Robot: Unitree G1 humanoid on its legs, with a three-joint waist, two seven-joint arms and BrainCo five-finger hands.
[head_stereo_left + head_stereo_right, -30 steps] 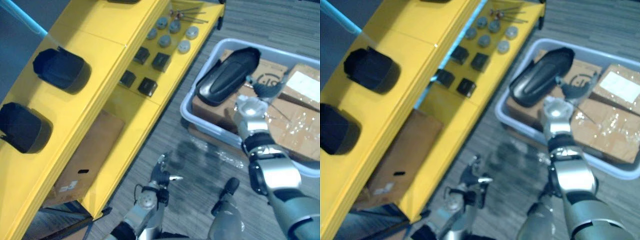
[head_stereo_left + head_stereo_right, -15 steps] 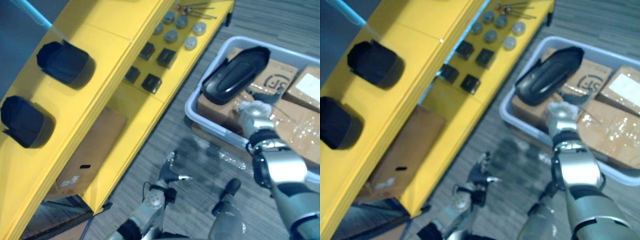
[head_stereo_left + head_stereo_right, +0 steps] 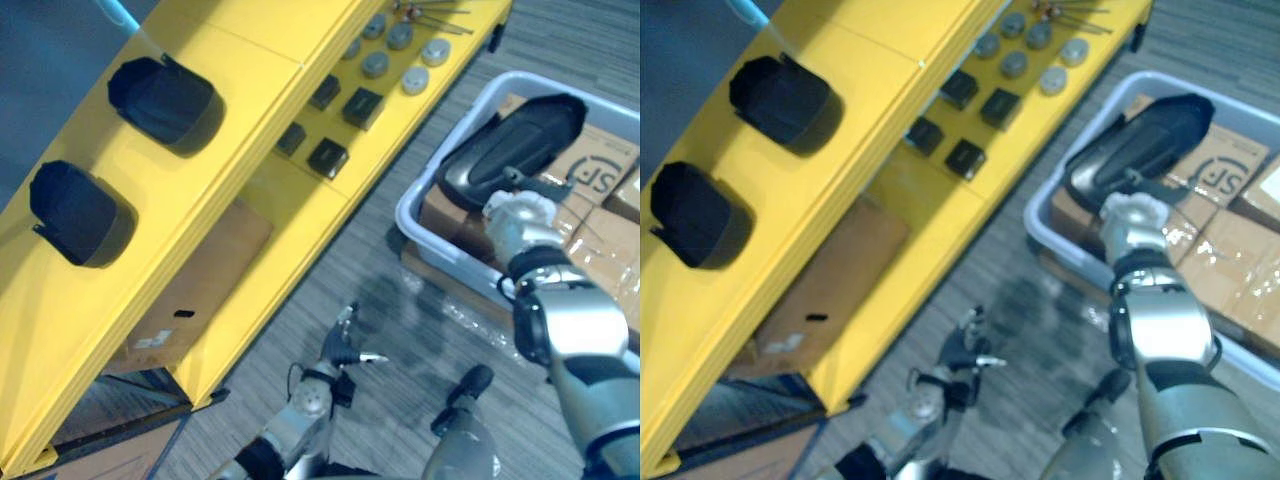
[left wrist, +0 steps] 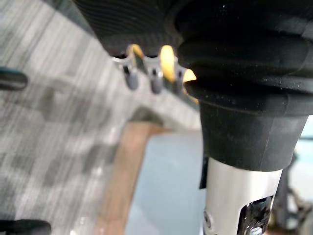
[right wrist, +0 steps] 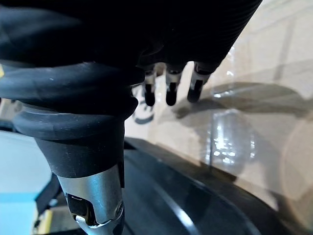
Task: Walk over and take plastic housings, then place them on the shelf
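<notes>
Hovering at 2 o'clock over the grey bin (image 3: 418,208), right hand (image 3: 517,214) just beside the long black plastic housing (image 3: 515,150).

Fingers (image 5: 170,90) straight and slightly spread, dark tips hanging above the taped cardboard boxes (image 3: 592,178), curled round nothing; contact with the housing impossible to tell. Long housing lying slantwise on top of those boxes, far end pointing to 1 o'clock. Left hand (image 3: 343,347) low at 6 o'clock over the striped grey carpet (image 3: 400,290), fingers relaxed and loosely apart, empty. Yellow shelf (image 3: 250,100) running from 7 to 12 o'clock, with far shelf housing (image 3: 165,100) at 10 o'clock and near shelf housing (image 3: 78,213) at 9 o'clock on the upper level. Small black blocks (image 3: 363,107) and grey round discs (image 3: 404,37) on the lower level toward 12 o'clock, flat cardboard box (image 3: 195,290) underneath at 8 o'clock.
</notes>
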